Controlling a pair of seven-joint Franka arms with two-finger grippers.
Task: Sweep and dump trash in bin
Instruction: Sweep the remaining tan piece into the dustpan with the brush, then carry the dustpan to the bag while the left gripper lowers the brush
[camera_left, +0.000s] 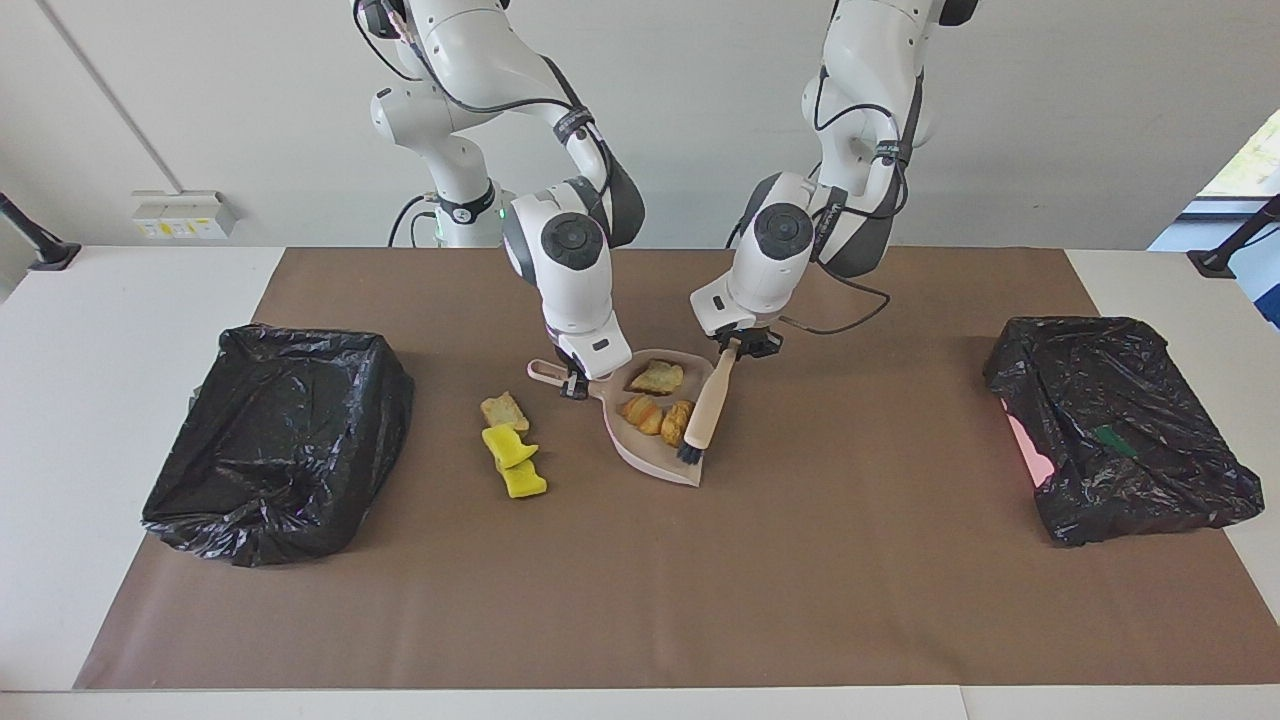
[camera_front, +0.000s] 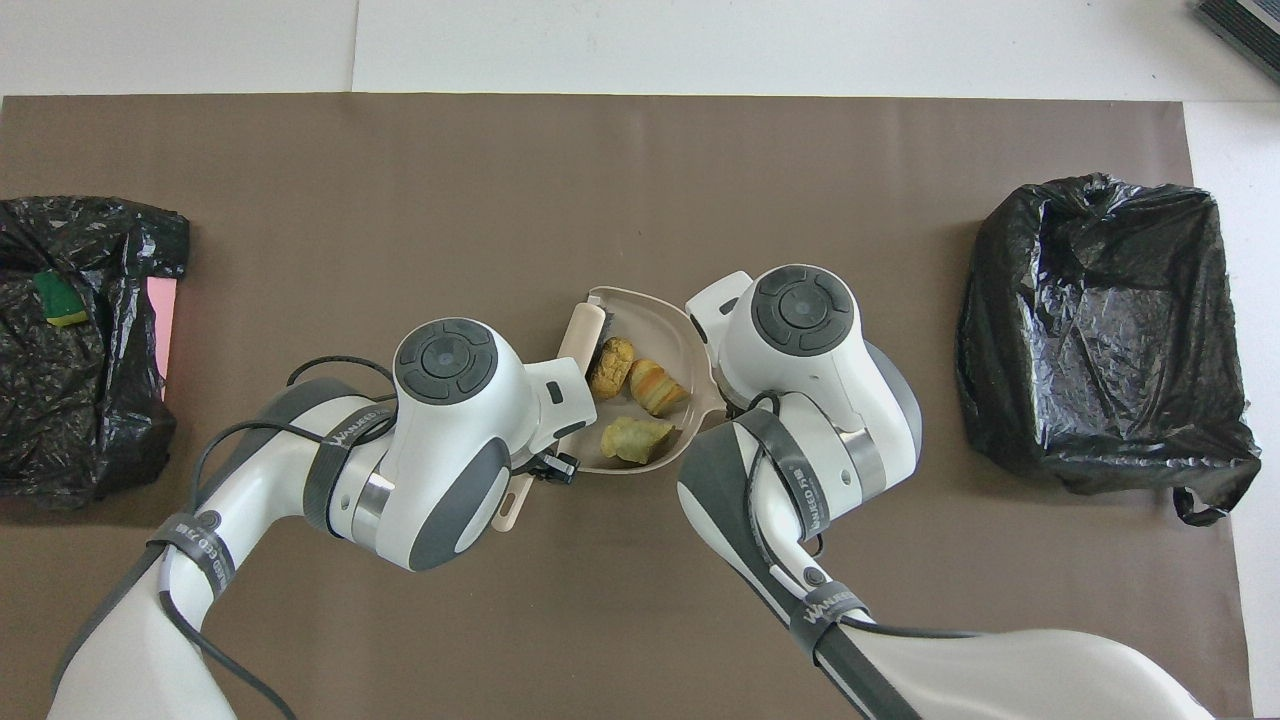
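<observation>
The pale pink dustpan (camera_left: 650, 455) (camera_front: 650, 320) lies mid-table with three golden-brown pastries (camera_left: 678, 420) (camera_front: 611, 365) of the trash in it. My right gripper (camera_left: 573, 385) is shut on the dustpan's handle. My left gripper (camera_left: 742, 347) is shut on the beige hand brush (camera_left: 707, 405) (camera_front: 582, 335). Its black bristles (camera_left: 690, 455) rest at the pan's open edge, against the nearest pastry. A beige bread-like chunk (camera_left: 504, 410) and two yellow sponges (camera_left: 515, 462) lie on the mat beside the pan, toward the right arm's end. The right arm hides them in the overhead view.
A black-bagged bin (camera_left: 280, 440) (camera_front: 1100, 330) stands at the right arm's end of the brown mat. Another black-bagged bin (camera_left: 1120, 430) (camera_front: 70, 350) stands at the left arm's end, with a green-backed scrap in it and its own pink side showing past the bag.
</observation>
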